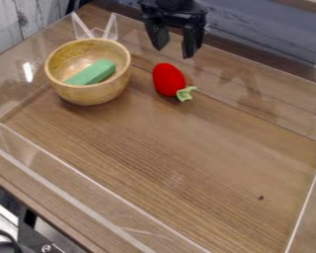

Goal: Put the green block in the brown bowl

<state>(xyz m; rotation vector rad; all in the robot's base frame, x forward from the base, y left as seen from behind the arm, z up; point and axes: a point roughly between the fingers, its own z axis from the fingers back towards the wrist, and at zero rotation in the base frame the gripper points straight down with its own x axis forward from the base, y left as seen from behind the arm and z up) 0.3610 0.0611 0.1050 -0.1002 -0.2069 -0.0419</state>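
The green block (91, 72), a light-green bar, lies slanted inside the brown bowl (63, 92), a round wooden bowl at the left of the table. My black gripper (174, 42) hangs at the top centre, to the right of and behind the bowl. Its two fingers point down, spread apart, with nothing between them. It is just above and behind the red toy.
A red round toy with a green stem (170, 80) lies to the right of the bowl. Clear plastic walls (68, 194) ring the wooden table. A dark wall runs along the back right.
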